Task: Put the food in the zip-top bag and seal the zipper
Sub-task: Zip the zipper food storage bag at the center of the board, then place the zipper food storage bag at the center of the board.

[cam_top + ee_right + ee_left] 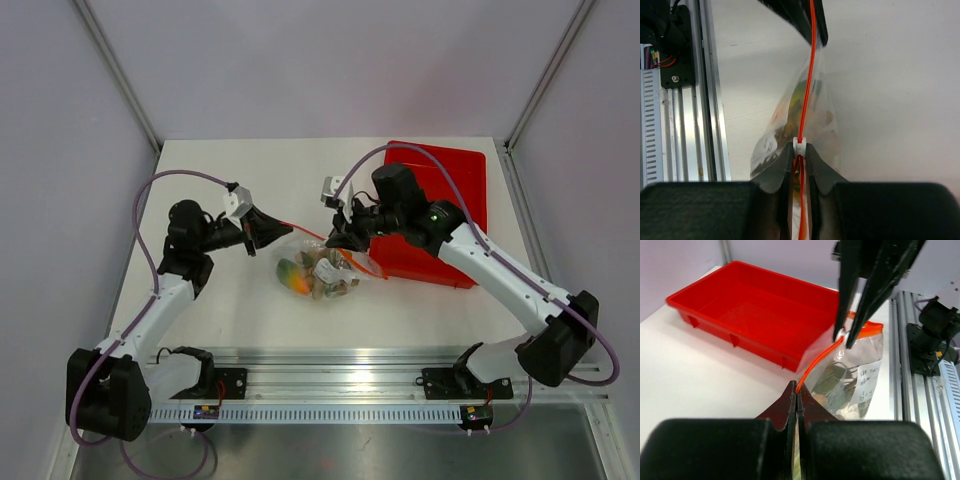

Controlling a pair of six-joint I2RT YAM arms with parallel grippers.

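Your left claw (262, 232) is clenching tight on the left end of the zipper (303, 232), its fingertips pressing flat together with the orange-red strip running out from between them. Your right claw (335, 238) is grasping the same zipper further along. In the right wrist view its two fingers (786, 156) are squeezing the small white slider on the strip, which is sitting at the fingertips.

The zip-top bag (318, 270) is hanging from that strip between the two claws, near the middle of the white surface (220, 180), with its lower part sagging towards the arm bases. The strip is running in a straight, taut line from one claw to the other.

The food (320, 278) is sitting inside the clear plastic. A green-and-orange mango shape (292, 278) is showing on the left side of the bag, and a cluster of tan-brown balls (338, 284) is lying to its right.

A red tray (462, 170) is resting on the surface just beside the bag, under your right arm, and an aluminium rail (330, 358) is running along the near edge.
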